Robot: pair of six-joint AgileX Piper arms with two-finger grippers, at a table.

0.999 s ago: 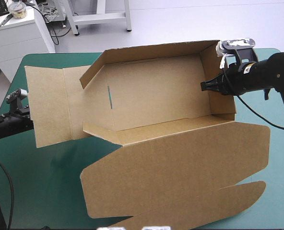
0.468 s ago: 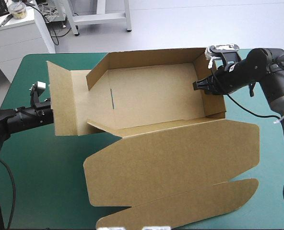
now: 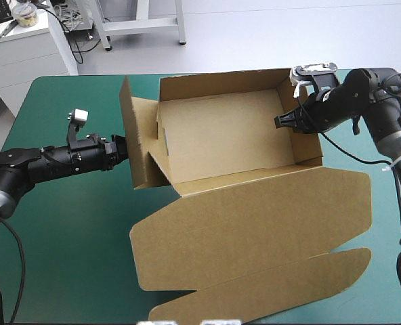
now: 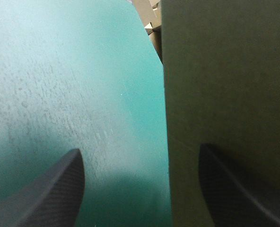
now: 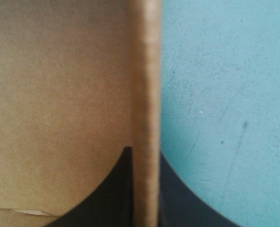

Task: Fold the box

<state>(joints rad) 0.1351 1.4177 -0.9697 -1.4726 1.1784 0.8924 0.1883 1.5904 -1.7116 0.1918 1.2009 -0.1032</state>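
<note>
The brown box (image 3: 227, 135) sits mid-table as an open tray, its far and right walls raised and its lid (image 3: 255, 223) flat toward the front. My left gripper (image 3: 121, 150) is open against the outside of the left end flap (image 3: 136, 145), which stands upright. In the left wrist view the flap (image 4: 225, 85) stands ahead of one finger, its edge running between the two of my left gripper (image 4: 140, 189). My right gripper (image 3: 280, 122) is shut on the right end wall. Up close, that wall's edge (image 5: 144, 71) stands between the fingers of my right gripper (image 5: 144, 189).
The lid's tuck flap (image 3: 268, 291) reaches almost to the table's front edge. Bare teal-green cover (image 3: 65, 237) lies at the front left, under and in front of the left arm. A narrow strip of cover (image 3: 363, 156) shows to the right of the box.
My left gripper has pushed rightward, swinging the left end flap from leaning outward to standing upright. The box has slid slightly right. My right gripper keeps its hold on the right wall.
</note>
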